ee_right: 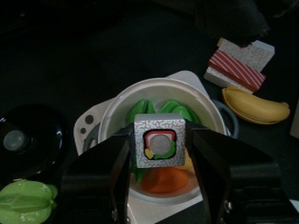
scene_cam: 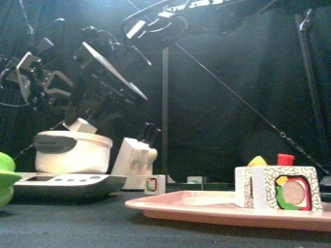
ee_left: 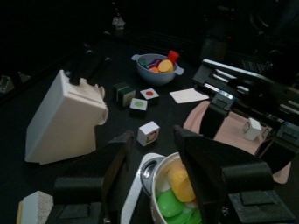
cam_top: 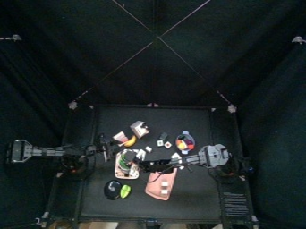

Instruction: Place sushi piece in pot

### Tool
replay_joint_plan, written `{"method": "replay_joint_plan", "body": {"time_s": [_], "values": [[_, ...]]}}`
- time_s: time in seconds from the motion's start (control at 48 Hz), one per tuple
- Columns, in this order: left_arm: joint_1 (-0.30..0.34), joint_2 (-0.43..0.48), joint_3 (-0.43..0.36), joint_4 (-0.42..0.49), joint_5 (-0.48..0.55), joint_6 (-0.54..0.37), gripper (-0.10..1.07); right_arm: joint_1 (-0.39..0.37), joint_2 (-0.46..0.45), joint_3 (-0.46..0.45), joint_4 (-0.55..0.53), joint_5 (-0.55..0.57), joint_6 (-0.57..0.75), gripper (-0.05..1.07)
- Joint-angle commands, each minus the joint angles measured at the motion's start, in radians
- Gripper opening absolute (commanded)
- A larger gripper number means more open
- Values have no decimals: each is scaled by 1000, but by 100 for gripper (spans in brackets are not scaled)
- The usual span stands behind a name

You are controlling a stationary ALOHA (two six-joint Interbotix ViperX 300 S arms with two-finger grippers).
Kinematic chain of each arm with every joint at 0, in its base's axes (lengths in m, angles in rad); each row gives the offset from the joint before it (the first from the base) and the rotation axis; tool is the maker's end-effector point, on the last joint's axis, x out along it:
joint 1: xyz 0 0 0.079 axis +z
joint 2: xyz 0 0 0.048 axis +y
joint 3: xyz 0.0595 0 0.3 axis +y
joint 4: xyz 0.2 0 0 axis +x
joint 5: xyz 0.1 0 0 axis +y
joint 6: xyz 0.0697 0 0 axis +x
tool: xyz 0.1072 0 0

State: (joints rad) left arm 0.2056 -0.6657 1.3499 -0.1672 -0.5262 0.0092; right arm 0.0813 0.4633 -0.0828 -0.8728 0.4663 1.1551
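White-rimmed sushi piece [ee_right: 160, 143]: my right claw [ee_right: 160, 150] is clamping it directly above the pot [ee_right: 117, 112], which is holding green and orange food. My left claw [ee_left: 160, 179] is hanging apart beside that pot on the table [cam_top: 203, 125].

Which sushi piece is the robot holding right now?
The sushi piece with the pale middle, pinched in the right gripper above the white pot. The other sushi pieces sit loose on the black table and the pink tray, untouched.
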Motion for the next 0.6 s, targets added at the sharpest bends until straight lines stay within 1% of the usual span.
{"method": "replay_joint_plan", "body": {"time_s": [0.0, 0.062, 0.208, 0.458, 0.583], "values": [[3, 2, -11, 0, -3, 0, 81, -3, -25, -29, 0, -6, -2, 71], [3, 2, -12, 0, -3, 0, 81, -3, -25, -29, 0, -5, -2, 76], [3, 2, -12, 0, -3, 0, 81, -3, -25, -29, 0, -3, -2, 83], [3, 2, -12, 0, -3, 0, 81, -3, -25, -41, -2, 21, -3, 84], [3, 2, -12, 0, -3, 2, 81, -3, -25, -48, -2, 61, -3, 84]]}}
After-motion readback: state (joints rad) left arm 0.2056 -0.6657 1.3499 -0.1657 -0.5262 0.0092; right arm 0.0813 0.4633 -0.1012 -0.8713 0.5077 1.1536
